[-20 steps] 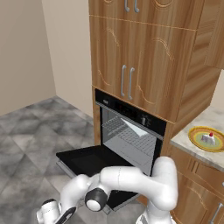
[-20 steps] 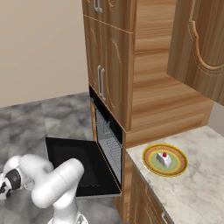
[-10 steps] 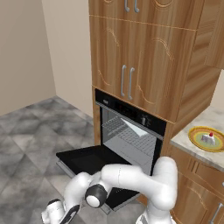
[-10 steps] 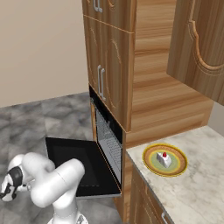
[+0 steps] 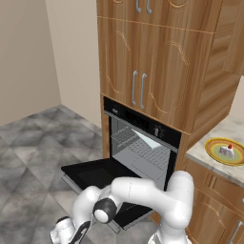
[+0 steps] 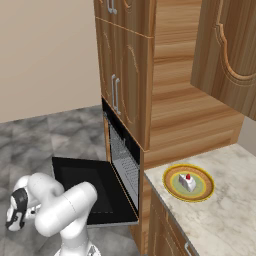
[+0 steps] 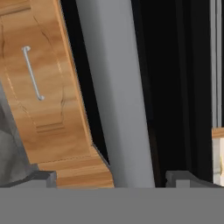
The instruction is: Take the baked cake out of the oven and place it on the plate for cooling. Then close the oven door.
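Oven door (image 7: 118,109) handle between spread claw (image 7: 111,177) tips.

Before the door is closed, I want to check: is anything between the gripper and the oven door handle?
Nothing visible. In the hand view the open gripper faces the silver bar handle of the lowered oven door directly. The cake is on the plate.

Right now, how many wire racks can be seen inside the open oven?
2: an upper rack and a lower rack, both inside the oven cavity. Others may be hidden.
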Tool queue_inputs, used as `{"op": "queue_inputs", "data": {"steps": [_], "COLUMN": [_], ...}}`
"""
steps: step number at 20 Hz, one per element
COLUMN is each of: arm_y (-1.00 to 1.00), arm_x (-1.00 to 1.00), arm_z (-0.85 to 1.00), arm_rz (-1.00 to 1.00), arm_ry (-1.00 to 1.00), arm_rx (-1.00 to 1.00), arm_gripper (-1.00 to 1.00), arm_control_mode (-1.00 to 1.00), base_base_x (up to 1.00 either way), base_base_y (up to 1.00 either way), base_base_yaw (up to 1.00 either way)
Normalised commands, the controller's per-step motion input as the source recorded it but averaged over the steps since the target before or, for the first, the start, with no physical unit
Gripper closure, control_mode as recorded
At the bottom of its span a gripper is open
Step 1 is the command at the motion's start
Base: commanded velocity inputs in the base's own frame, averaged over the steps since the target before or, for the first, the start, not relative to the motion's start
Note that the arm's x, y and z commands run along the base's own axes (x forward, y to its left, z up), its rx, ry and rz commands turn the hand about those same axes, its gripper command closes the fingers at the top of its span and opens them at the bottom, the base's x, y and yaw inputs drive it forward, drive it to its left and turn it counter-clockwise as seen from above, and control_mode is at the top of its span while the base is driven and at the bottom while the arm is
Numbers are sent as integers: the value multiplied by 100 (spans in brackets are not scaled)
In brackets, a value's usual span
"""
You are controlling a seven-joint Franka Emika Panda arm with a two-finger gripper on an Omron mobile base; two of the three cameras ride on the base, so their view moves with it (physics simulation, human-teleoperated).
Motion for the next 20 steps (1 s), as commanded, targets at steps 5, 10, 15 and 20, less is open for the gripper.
{"op": "queue_inputs", "data": {"steps": [5,10,15,20], "arm_y": [0,0,0,0], "arm_x": [3,1,1,2], "arm_z": [-3,-1,-1,0], "arm_rz": [0,0,0,0], "arm_ry": [-7,-9,-10,-10], "arm_rx": [-14,-15,-15,-17], "arm_gripper": [-100,-100,-100,-100], "arm_control_mode": [-100,-100,-100,-100], "base_base_x": [0,0,0,0], "base_base_y": [0,0,0,0], "base_base_yaw": [0,0,0,0]}}
